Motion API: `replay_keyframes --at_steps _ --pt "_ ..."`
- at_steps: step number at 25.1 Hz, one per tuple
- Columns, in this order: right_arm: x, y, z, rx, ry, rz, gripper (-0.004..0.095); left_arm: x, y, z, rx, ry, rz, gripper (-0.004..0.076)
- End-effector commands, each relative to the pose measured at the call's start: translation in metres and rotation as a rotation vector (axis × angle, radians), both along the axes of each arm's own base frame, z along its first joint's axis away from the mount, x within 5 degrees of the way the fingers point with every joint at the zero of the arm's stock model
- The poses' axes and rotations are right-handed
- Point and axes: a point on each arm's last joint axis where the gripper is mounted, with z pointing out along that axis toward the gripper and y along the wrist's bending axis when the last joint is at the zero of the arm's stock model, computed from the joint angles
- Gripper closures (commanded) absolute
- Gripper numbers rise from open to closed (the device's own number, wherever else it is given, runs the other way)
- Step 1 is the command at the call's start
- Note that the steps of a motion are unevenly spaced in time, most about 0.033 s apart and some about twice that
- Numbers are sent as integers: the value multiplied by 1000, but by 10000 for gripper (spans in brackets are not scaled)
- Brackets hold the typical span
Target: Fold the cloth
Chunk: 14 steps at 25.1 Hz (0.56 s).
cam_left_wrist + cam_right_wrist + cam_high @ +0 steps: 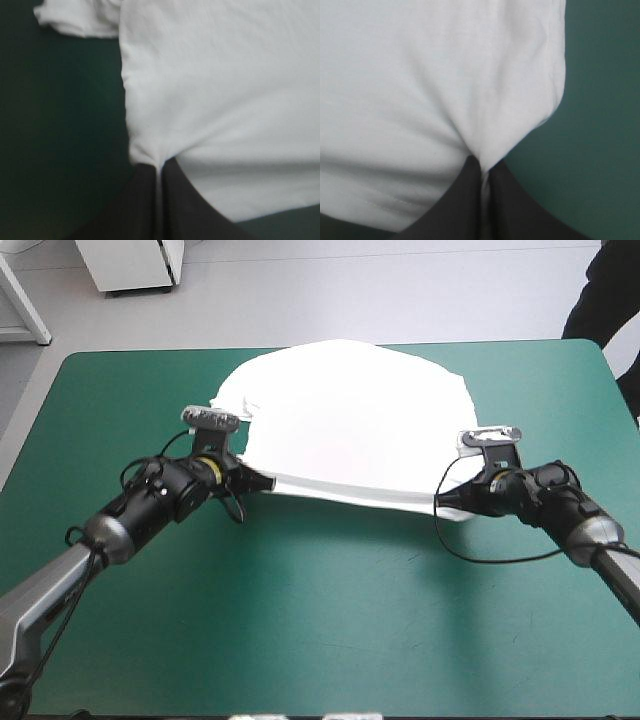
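Note:
The white T-shirt is held spread over the far middle of the teal-green table, its near edge lifted and doubled into a fold. My left gripper is shut on the near left corner of that edge. My right gripper is shut on the near right corner. In the left wrist view the black fingers pinch a thin sheet of the T-shirt, and a sleeve shows farther off. The right wrist view shows its fingers meeting on a gathered point of the T-shirt.
Bare teal-green cover stretches between the shirt and the table's near edge. A white cabinet stands on the floor beyond the far left corner.

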Motion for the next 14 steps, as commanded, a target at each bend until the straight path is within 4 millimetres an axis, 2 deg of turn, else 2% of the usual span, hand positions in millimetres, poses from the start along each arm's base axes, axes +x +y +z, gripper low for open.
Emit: replay_keyframes --at_steps 1,2,5,10,14 --pt "-28 -6 12 48 -52 -14 925 -40 2 8 -72 -53 -23 734" --pt "-41 -8 10 58 -28 -18 925 -55 3 1 -67 -18 -29 734" --pt "-63 -10 7 54 11 -9 925 -80 6 -11 -62 54 -19 734" --pt "-95 -7 5 64 78 29 925 -121 14 -23 -62 136 -6 734" --pt "-125 -7 -2 111 173 29 925 -162 26 -30 -63 216 9 734"
